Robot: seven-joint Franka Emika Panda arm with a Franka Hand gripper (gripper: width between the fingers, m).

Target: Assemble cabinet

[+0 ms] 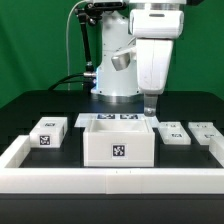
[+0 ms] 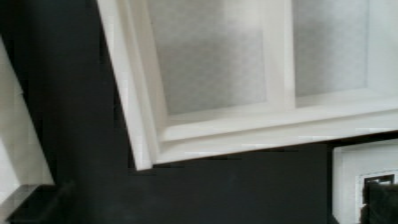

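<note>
I am counting one cabinet (image 1: 117, 143), a large white box that is sitting open side up in the middle of the table (image 1: 30, 108), with a black-and-white tag facing the front. One smaller tagged block (image 1: 48, 132) is lying to the exterior view's left of it. Two flat tagged panels are lying to its right, well apart from it: the nearer panel (image 1: 175, 135) and the farther panel (image 1: 205, 132). One marker board (image 1: 113, 118) is lying flat just behind the cabinet. One white border rail (image 1: 110, 182) is running along the front of the table and up both sides.

The table is showing as matt black, and a plain green wall (image 1: 30, 40) is closing the room behind it.

My arm (image 1: 155, 50) is reaching forward from its base at the back and is pointing the wrist straight down. My gripper (image 1: 150, 110) is hanging low behind the cabinet's rear corner on the exterior view's right, between the cabinet and the nearer panel and holding nothing. My fingers are standing fully open.

In the wrist view a white framed part (image 2: 249, 128) with one dividing bar is filling most of the picture over the dark table; I cannot tell which piece it is.
</note>
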